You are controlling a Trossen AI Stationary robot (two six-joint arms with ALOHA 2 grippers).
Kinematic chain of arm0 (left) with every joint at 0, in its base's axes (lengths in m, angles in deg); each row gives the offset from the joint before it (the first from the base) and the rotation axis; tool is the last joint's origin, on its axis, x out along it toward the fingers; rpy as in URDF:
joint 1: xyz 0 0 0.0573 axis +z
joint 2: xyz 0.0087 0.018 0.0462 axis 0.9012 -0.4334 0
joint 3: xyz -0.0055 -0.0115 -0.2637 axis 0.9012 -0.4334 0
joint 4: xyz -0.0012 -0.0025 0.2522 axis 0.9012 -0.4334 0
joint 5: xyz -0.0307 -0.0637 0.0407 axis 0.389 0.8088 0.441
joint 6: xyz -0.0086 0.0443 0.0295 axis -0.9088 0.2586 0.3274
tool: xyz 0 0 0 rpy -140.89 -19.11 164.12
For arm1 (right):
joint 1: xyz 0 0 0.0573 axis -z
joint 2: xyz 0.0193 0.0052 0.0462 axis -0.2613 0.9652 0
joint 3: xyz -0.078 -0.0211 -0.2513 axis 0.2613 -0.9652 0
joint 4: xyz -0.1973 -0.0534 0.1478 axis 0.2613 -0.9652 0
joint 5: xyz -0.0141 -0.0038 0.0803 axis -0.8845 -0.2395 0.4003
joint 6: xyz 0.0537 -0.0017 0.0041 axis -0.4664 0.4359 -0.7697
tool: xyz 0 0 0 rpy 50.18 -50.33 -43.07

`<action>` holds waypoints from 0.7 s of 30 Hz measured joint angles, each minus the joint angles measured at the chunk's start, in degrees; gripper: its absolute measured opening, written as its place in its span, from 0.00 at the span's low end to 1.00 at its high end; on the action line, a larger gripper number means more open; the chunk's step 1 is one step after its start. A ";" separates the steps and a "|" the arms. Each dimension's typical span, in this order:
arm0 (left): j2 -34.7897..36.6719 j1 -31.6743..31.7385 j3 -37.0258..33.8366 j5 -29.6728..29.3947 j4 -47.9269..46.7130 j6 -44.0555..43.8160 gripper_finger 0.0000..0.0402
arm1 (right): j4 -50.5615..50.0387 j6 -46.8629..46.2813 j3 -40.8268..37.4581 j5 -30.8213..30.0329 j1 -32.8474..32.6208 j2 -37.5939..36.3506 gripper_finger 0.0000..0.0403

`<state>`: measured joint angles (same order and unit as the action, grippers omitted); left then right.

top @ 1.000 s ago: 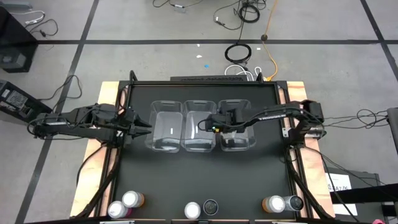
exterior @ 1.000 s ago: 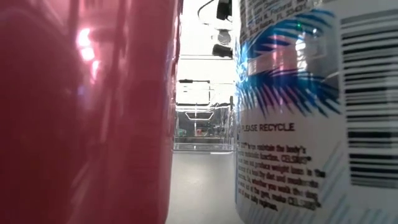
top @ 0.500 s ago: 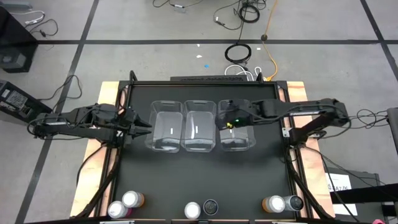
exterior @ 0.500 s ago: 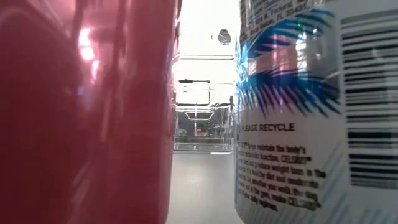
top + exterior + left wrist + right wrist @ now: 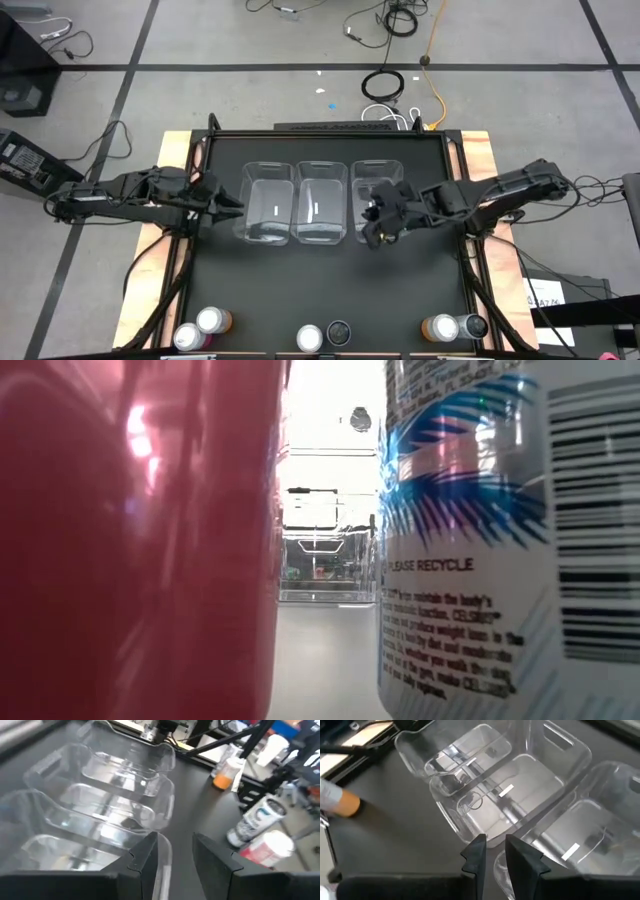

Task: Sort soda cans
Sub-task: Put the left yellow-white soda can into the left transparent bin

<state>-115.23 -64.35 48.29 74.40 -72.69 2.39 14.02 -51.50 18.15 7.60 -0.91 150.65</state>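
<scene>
Clear plastic is all I have near me: three empty bins [image 5: 322, 203] in a row across the middle of the high view, on the black bench [image 5: 320, 285]. My right hand [image 5: 375, 232] hangs over the lower edge of the right-hand bin, its two fingers a narrow gap apart and pinching nothing, as my own wrist view shows. My left hand [image 5: 232, 208] waits at the left side of the left-hand bin, fingers a little apart and also empty.

The soda cans [image 5: 322, 337] all stand along the bottom edge of the high view, well apart from the bins: a pair at lower left [image 5: 203, 327], a pair at lower centre, and a pair at lower right [image 5: 452, 326]. No can is in a bin, so I judge the sorting has not begun. The step in hand looks like a reach for a first can. My next move calls for swinging the right hand down to the lower-right pair, spreading the fingers wider than they are now, and closing on one can without knocking its neighbour, since the two stand touching or nearly so.

Much is hidden. The high view looks down on the cans, so I see mostly white tops and cannot tell every body colour. The low view is filled by a red can [image 5: 140, 540] and a white and blue printed can [image 5: 510, 540] pressed close to the lens, leaving only a slit through which the bins show.
</scene>
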 joint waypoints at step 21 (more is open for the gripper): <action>-20.11 -14.92 0.04 -13.75 29.87 -6.04 0.32 | -22.17 -23.85 -0.02 -18.39 -28.30 -3.75 0.16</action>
<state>-135.33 -79.27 48.33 60.65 -42.82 -3.65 -8.15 -75.35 18.13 -10.79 -29.22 146.90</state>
